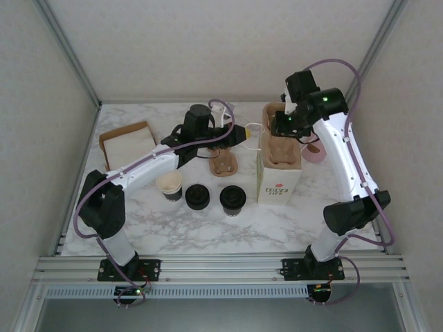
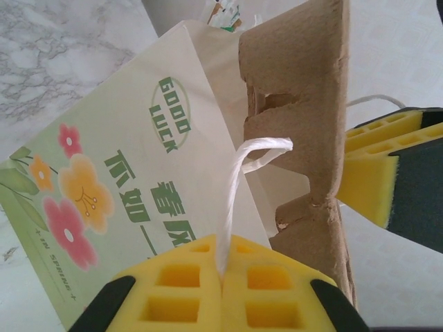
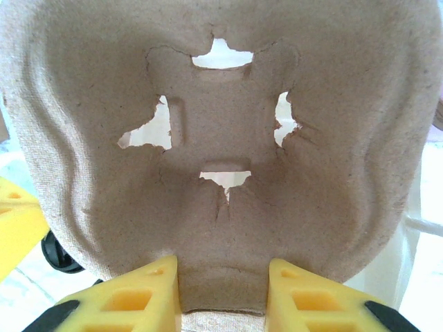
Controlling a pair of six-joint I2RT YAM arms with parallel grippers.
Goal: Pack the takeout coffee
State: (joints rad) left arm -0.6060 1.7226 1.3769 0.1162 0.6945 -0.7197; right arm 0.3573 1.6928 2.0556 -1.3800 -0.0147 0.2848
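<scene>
The takeout coffee, a short black cup with a black lid, stands on the table left of the upright paper bag. My left gripper is shut on the bag's white string handle, holding it out to the left. A brown pulp cup carrier lies flat across the bag's mouth. My right gripper is part open around its middle. One right fingertip shows beside the carrier in the left wrist view.
An open black cup with a cream inside and a low black lidded shape stand left of the coffee. A second pulp carrier lies behind them. A cardboard box sits at the back left, a pink round thing right of the bag.
</scene>
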